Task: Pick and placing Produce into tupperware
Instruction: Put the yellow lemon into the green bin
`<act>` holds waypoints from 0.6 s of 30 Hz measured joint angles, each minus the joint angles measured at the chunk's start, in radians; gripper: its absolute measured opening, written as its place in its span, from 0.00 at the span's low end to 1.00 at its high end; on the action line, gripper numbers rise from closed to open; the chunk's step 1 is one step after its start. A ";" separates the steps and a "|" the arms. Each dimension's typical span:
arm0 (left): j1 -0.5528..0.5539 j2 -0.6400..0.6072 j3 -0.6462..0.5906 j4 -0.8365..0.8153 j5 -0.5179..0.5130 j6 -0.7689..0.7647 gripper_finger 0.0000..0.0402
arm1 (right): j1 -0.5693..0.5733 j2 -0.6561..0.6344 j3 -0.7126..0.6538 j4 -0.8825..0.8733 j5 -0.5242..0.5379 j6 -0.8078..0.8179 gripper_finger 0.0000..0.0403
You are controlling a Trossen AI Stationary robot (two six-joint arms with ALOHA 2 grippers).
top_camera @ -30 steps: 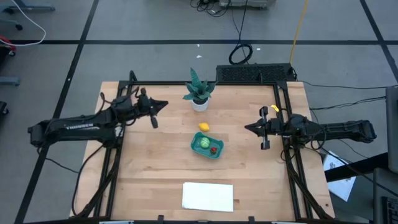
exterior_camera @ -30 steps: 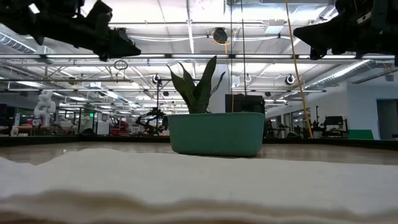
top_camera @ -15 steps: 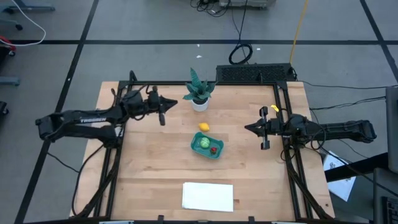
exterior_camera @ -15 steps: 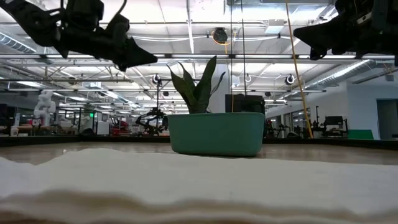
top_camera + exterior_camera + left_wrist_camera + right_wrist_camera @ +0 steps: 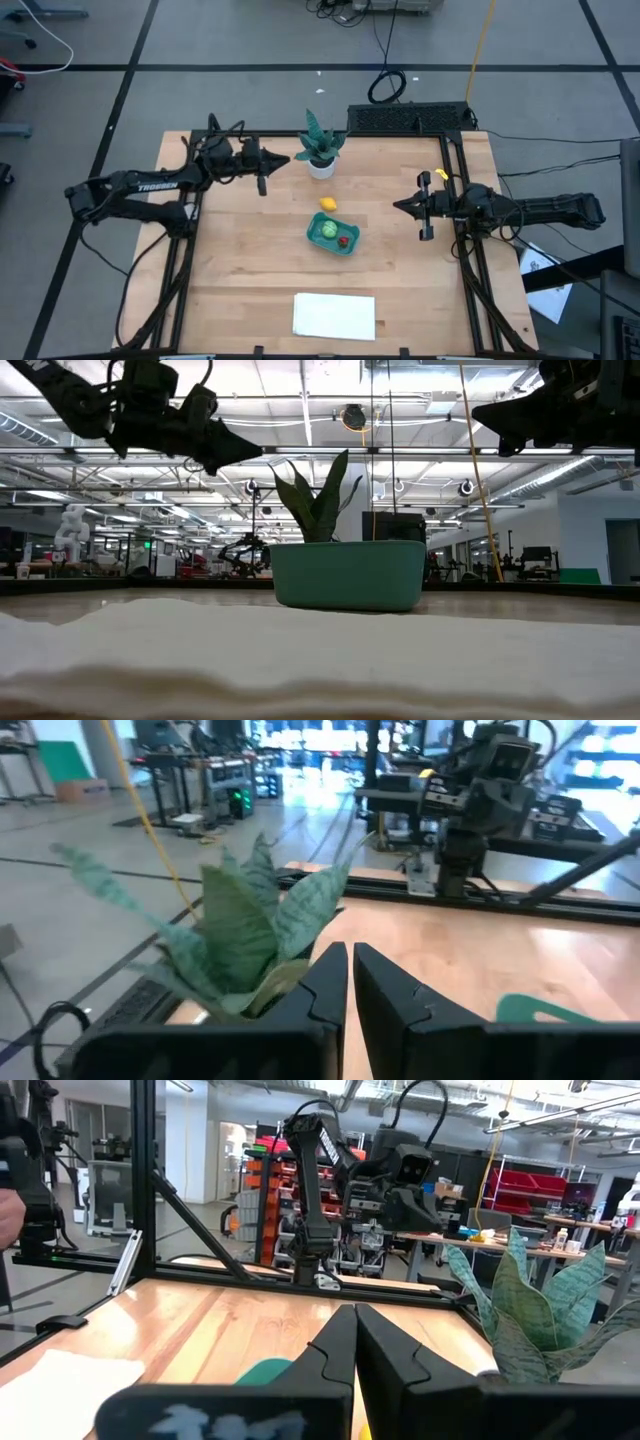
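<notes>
The teal tupperware (image 5: pixel 333 235) sits mid-table, and in the low view it shows as a teal box (image 5: pixel 347 575). Inside it lie the round light-green piece (image 5: pixel 328 230) and the small dark red piece (image 5: pixel 344 240). The yellow lemon-like piece (image 5: pixel 327 204) rests on the wood just beyond the tupperware's far rim. My left gripper (image 5: pixel 281 160) is shut and empty, raised over the far left of the table, pointing at the potted plant (image 5: pixel 320 146). My right gripper (image 5: pixel 397 206) is shut and empty, raised to the right of the tupperware.
The spiky potted plant (image 5: pixel 240 930) stands near the far edge, just ahead of my left fingers. A white flat sheet (image 5: pixel 334 315) lies by the near edge. Black frame rails run along both table sides. Bare wood lies between the tupperware and each arm.
My left arm has swung toward the table's right and slightly toward the far edge, bringing its shut gripper close to the potted plant. The right arm, the produce and the tupperware have stayed where they were.
</notes>
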 joint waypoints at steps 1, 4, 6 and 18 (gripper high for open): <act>-0.003 0.007 0.023 -0.024 0.009 0.009 0.06 | 0.000 0.000 0.000 0.000 0.000 -0.005 0.00; -0.013 0.032 0.096 -0.115 0.018 0.015 0.06 | 0.000 0.000 0.000 0.000 0.000 -0.008 0.00; -0.020 0.062 0.157 -0.168 0.019 0.026 0.06 | 0.000 0.001 0.000 0.000 0.000 -0.011 0.00; -0.060 0.291 0.428 -0.457 0.071 0.187 0.06 | 0.000 0.003 0.000 -0.012 0.000 -0.011 0.00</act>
